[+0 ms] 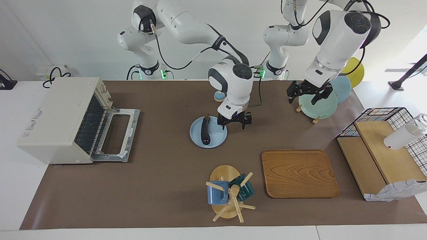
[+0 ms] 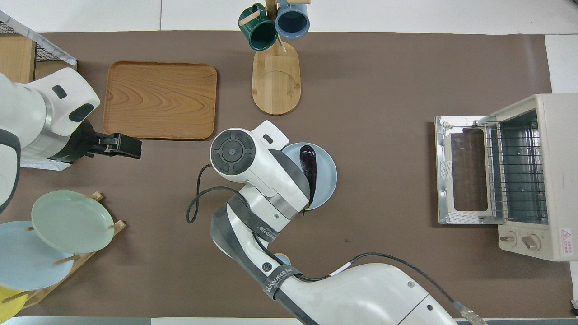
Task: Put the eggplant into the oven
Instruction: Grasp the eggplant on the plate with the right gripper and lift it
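The dark purple eggplant [image 1: 204,131] lies on a light blue plate [image 1: 217,136] mid-table; it also shows in the overhead view [image 2: 310,169] on the plate [image 2: 328,177]. The off-white oven [image 1: 56,120] stands at the right arm's end with its glass door [image 1: 115,135] dropped open and the wire rack showing [image 2: 517,176]. My right gripper [image 1: 234,126] is open and empty, low beside the plate's edge toward the left arm's end, apart from the eggplant. My left gripper [image 1: 308,96] [image 2: 128,148] is open and empty, raised and waiting between the wooden tray and the plate rack.
A wooden tray [image 1: 298,173] and a mug tree with two mugs [image 1: 228,193] lie farther from the robots. A plate rack [image 1: 318,105] and a small blue lidded pot [image 1: 219,96] sit near the robots. A wire basket with wooden boards [image 1: 383,150] stands at the left arm's end.
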Controlling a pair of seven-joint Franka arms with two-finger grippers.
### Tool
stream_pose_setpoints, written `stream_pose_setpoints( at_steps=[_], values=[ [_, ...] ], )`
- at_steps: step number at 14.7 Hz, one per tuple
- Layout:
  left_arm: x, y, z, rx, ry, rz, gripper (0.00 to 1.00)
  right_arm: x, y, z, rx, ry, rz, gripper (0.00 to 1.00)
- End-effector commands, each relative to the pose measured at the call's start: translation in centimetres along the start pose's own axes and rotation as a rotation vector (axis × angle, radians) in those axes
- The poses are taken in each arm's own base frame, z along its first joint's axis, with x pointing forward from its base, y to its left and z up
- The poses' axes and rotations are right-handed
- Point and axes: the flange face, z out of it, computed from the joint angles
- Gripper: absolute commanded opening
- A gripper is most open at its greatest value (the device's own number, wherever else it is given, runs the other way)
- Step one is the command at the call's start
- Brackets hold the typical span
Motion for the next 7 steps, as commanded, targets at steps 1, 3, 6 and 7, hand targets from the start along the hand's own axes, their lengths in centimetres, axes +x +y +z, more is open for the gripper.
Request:
stream_pose_setpoints(
  at_steps=[1, 3, 6, 7],
  values=[
    [-1.6, -0.2, -1.3, 0.026, -0.036, 0.013, 1.00, -0.9, 1.2, 0.9, -0.023, 0.008, -0.005, 0.77],
    [-2.2, -0.3, -2.0, 0.027, -0.052, 0.009, 1.00, -1.9, 1.6, 1.6, -0.039, -0.009, -0.015, 0.73],
    [-2.2, -0.2, -4.2, 0.026, -0.050, 0.010, 1.00, -3.4, 1.6, 2.8, -0.045, 0.011, -0.049, 0.69],
    [-1.8, -0.7, -4.4, 0.025, -0.036, -0.003, 1.00, -3.5, 1.6, 2.9, -0.046, 0.012, -0.052, 0.61]
  ],
)
